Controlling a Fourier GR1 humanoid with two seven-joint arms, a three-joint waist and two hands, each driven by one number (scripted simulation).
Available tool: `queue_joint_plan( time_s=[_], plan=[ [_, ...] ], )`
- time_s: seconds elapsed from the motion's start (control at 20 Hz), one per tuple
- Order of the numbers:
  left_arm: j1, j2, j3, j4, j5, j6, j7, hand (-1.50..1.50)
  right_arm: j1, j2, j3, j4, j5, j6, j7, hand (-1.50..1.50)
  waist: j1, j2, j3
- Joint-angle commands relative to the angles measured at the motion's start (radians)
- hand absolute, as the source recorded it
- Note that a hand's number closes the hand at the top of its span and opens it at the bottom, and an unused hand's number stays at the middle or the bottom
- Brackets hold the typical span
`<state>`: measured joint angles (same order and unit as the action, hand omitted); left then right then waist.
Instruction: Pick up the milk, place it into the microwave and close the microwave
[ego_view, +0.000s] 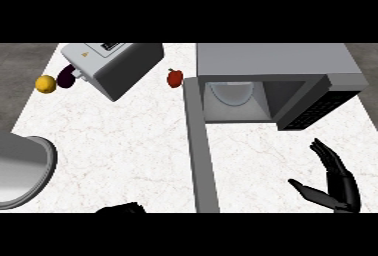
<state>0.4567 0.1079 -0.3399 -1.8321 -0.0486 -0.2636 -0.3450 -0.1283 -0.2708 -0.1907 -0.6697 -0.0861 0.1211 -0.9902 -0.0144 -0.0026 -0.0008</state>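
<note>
The grey microwave (295, 65) stands at the back right of the counter. Its door (201, 150) is swung fully open and juts toward me as a long grey bar. Inside, I can see only the round glass turntable (231, 93). No milk carton shows anywhere in the head view. My right hand (336, 182) is in front of the microwave, to the right of the door, open with fingers straight and thumb spread, holding nothing. Only a dark sliver of my left hand (122, 208) shows at the lower edge, left of the door.
A white-and-grey toaster (111, 65) sits tilted at the back left, with a yellow lemon (46, 83) and a dark purple vegetable (66, 77) beside it. A red pepper (175, 78) lies near the door's hinge. A grey sink basin (26, 170) is at the left edge.
</note>
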Motion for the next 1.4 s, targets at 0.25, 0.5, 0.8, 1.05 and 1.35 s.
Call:
queue_joint_plan(
  time_s=[0.25, 0.5, 0.8, 1.05, 1.35],
  plan=[
    [-0.23, -0.106, -0.005, 0.195, -0.075, 0.148, 0.033, 1.5, 0.084, -0.138, -0.083, -0.003, -0.092, 0.17, -0.025, -1.5, 0.012, 0.003, 0.001],
    [-0.429, -0.107, -0.048, 0.33, -0.162, 0.152, 0.122, 1.5, 0.116, -0.146, -0.067, -0.082, -0.113, 0.185, 0.034, -1.5, 0.002, 0.003, 0.001],
    [-0.501, -0.107, -0.244, 0.504, -0.167, 0.087, 0.242, 1.5, 0.151, -0.161, -0.057, -0.067, -0.123, 0.24, -0.03, -1.5, -0.016, 0.006, 0.002],
    [-0.64, -0.108, -0.367, 0.706, -0.093, 0.129, 0.214, 1.5, 0.12, -0.204, -0.074, -0.077, -0.154, 0.256, 0.005, -1.5, -0.021, 0.008, 0.0],
    [-0.732, -0.108, -0.557, 0.732, 0.02, 0.303, 0.161, 1.5, 0.098, -0.21, -0.043, -0.14, -0.169, 0.294, 0.021, -1.5, -0.026, 0.007, -0.001]
  ],
)
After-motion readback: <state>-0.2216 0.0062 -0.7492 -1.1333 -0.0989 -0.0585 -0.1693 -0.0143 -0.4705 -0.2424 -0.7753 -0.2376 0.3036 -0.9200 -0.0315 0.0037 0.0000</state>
